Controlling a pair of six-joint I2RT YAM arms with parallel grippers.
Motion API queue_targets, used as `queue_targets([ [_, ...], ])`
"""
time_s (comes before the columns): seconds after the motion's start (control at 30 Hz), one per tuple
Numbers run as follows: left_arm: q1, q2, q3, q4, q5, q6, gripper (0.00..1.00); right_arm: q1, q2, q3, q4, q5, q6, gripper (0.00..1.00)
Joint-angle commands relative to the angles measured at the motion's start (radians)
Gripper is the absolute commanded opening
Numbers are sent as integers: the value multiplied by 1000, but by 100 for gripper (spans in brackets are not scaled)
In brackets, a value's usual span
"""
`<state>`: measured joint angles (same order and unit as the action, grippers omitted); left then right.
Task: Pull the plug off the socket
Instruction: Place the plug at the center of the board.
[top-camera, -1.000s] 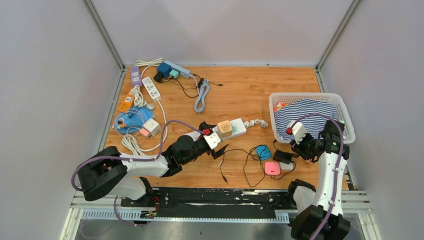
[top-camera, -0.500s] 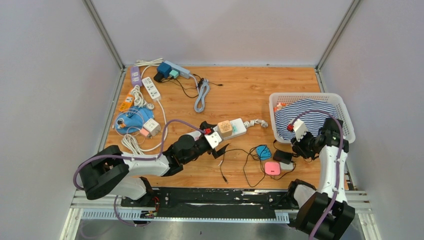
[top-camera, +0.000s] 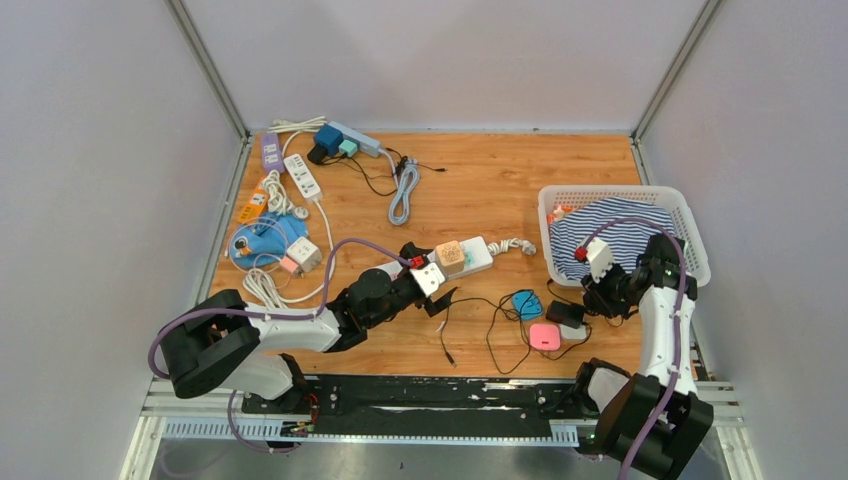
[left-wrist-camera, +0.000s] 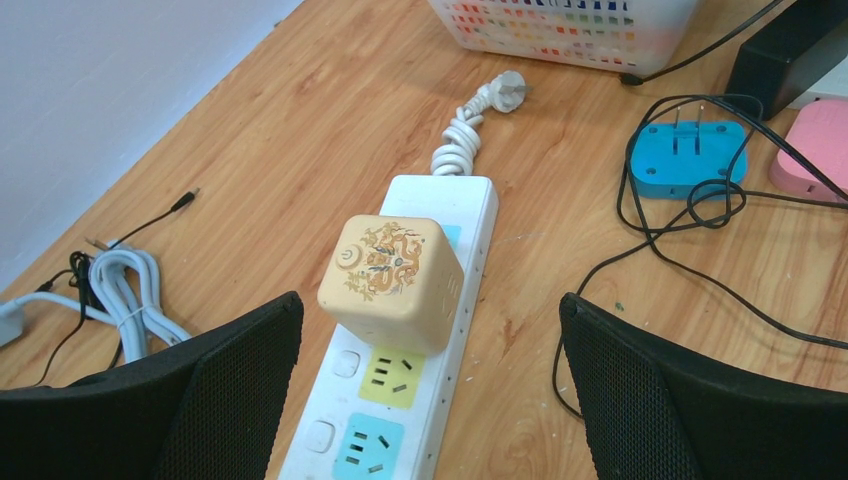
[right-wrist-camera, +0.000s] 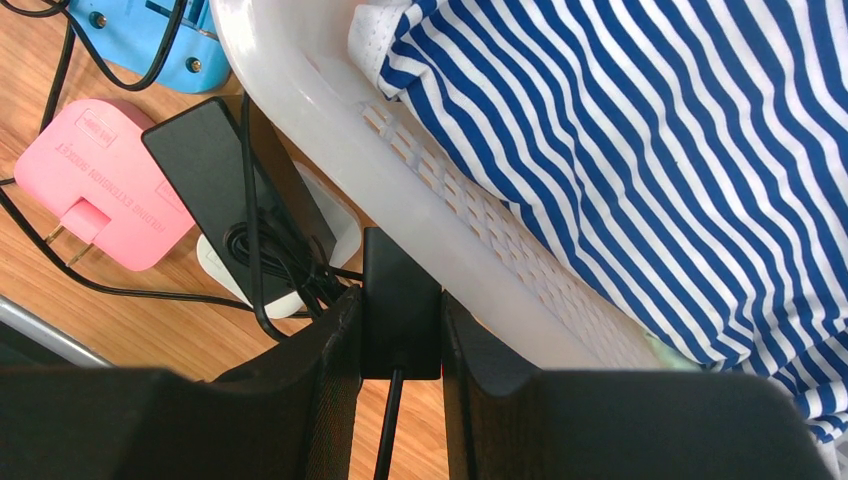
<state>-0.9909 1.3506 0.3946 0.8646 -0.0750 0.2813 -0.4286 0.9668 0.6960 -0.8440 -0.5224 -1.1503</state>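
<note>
The left arm (top-camera: 290, 330) and right arm (top-camera: 655, 340) had white shells and black joints, each looped by a purple cable (top-camera: 350, 243). A red mark (top-camera: 415, 262) sat by each wrist camera (top-camera: 428, 279). The jaws were black, mesh-textured.

The pink adapter (right-wrist-camera: 100, 190) carries a raised line of small capitals along its edge — the end seems to read "EXTENSION SOCKET", the first word too faint to make out — and the beige cube plug (left-wrist-camera: 392, 278) shows a circled power symbol (left-wrist-camera: 347, 254) on its top face.
</note>
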Motion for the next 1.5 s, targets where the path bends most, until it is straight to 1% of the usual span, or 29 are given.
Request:
queue_targets([
  [0.0,-7,-1,9,2,-19,22,100,-12,14,0,4,8,11,19],
  [0.17,-6,-10,1,4,-22,28,100,-12,23,2,3,9,12,24],
  [0.27,-6,-13,-2,4,-22,29,100,-12,24,0,3,7,13,29],
  [0.4,-5,-16,-8,9,-23,31,100,-12,20,-1,3,8,15,39],
  [0.53,-5,-25,-18,22,-22,30,100,-12,20,-3,5,7,14,45],
  [0.9,6,-37,-38,47,-16,23,100,-12,-10,-1,5,1,19,45],
  [1.2,6,2,-10,50,18,-11,100,-12,-51,-1,10,-1,20,45],
  [1.47,6,-57,-26,47,25,-22,100,-13,-92,5,31,14,55,46],
])
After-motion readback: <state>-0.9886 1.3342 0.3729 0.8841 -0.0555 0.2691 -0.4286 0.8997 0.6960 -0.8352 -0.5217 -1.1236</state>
